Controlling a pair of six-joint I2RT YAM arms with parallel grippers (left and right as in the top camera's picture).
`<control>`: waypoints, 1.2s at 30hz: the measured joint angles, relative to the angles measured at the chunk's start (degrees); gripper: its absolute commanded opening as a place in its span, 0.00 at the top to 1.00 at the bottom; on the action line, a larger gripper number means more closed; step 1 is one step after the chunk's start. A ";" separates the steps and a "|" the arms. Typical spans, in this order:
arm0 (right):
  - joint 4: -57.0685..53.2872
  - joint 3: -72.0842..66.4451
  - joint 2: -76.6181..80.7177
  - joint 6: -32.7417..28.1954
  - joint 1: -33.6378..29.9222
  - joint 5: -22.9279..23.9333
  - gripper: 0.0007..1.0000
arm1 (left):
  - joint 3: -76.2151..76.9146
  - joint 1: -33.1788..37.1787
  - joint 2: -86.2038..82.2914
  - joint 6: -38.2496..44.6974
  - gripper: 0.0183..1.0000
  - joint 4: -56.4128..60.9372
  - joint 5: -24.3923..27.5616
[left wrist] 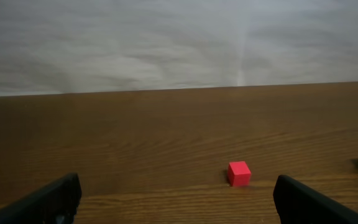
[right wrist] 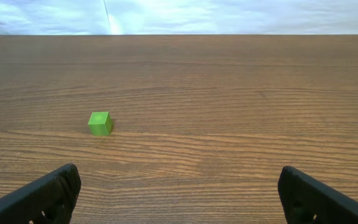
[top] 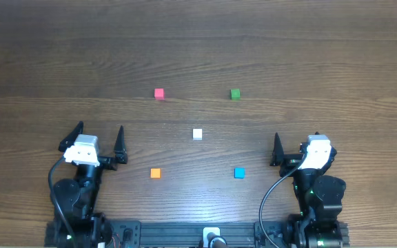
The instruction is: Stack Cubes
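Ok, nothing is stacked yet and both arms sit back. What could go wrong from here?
1. The cubes are small beside the wide-open left gripper and right gripper; an off-centre close may knock one away.
2. The white cube lies midway between the arms; both going for it could collide.
3. On so small a base, say the orange cube, a slightly offset release could topple the stack.

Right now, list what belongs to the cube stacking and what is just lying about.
For the job: red cube, green cube, white cube, orange cube, blue cube.
Just there: wooden table, white backdrop behind it.
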 measured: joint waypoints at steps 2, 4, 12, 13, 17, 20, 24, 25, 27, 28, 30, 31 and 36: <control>0.00 0.00 0.00 0.00 0.00 0.00 0.01 | 0.00 -0.02 0.00 0.00 0.00 0.02 0.00; 0.02 0.00 0.00 0.00 0.00 0.00 0.01 | 0.00 -0.09 0.00 0.00 0.00 0.00 0.00; 0.00 0.00 0.00 0.02 0.00 0.00 0.01 | 0.00 -0.20 0.00 0.00 0.00 0.00 0.00; 0.00 0.00 0.00 -0.02 0.00 0.00 0.01 | 0.00 -0.20 0.00 0.00 0.00 0.00 0.00; 0.00 0.00 0.00 0.00 0.00 0.00 0.01 | 0.00 -0.20 0.00 0.00 0.00 0.00 0.00; 0.02 0.00 0.00 -0.02 0.00 0.00 0.01 | 0.00 -0.20 0.00 0.00 0.00 0.00 0.00; 0.00 0.00 0.00 -0.02 0.00 0.00 0.01 | 0.00 -0.20 0.00 0.00 0.00 0.00 0.00; 0.02 0.00 0.00 0.00 0.00 0.00 0.01 | 0.00 -0.20 0.00 0.00 0.00 0.00 0.00; 0.02 0.00 0.00 0.00 0.00 0.00 0.01 | 0.00 -0.20 0.00 0.00 0.00 0.00 0.00; 0.00 0.00 0.00 0.00 0.00 0.00 0.01 | 0.00 -0.20 0.00 0.00 0.00 0.00 0.00; 0.00 0.00 0.00 0.00 0.00 0.00 0.01 | 0.00 -0.20 0.00 0.00 0.00 0.02 0.00; 0.02 0.00 0.00 -0.02 0.00 0.00 0.01 | 0.00 -0.20 0.00 0.02 0.00 0.00 0.00; 0.02 0.00 0.00 0.00 0.00 0.00 0.01 | 0.00 -0.20 0.00 0.00 0.00 0.00 0.00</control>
